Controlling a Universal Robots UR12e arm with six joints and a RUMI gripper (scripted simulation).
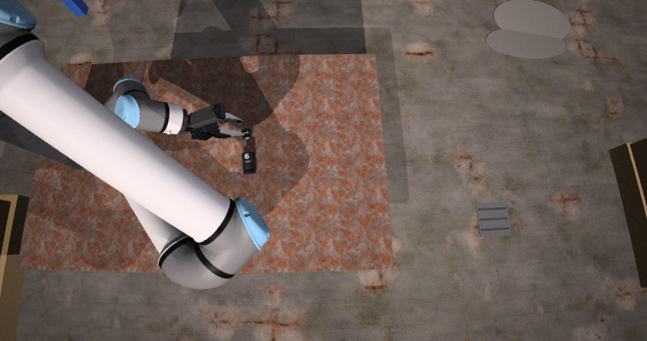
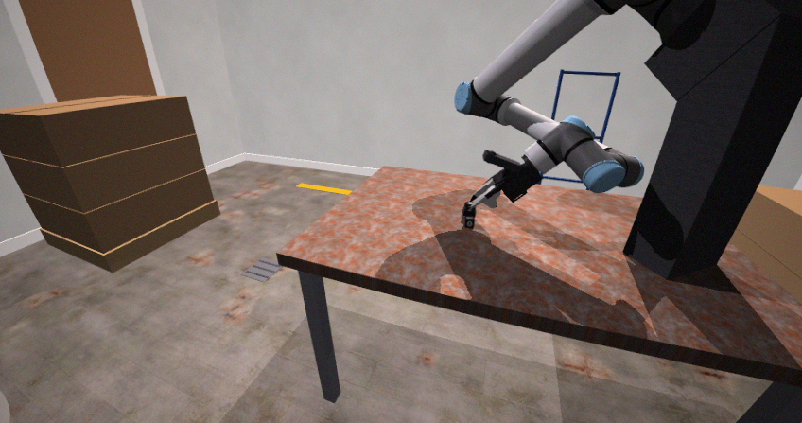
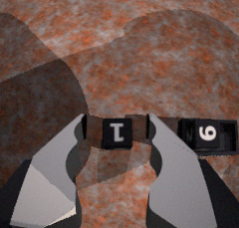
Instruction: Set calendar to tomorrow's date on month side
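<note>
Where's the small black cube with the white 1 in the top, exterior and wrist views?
Small black cube with the white 1, by view:
Top: left of centre, slightly above mid-height.
Exterior: right of centre, slightly below mid-height; its 1 is unreadable.
Wrist: near centre, slightly low, its 1 upside down.
Shared landmark: the rust-and-grey mottled table top.

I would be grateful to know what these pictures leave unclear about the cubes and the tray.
- Undersides of the 1 cube and 6 cube: face-down, hidden in every view.
- Mark on the 1 cube's side, exterior: too small to read surely.
- Tray, exterior: hidden behind the 1 cube and gripper.
- Month's name, top: too small; wrist: too dark.
</note>
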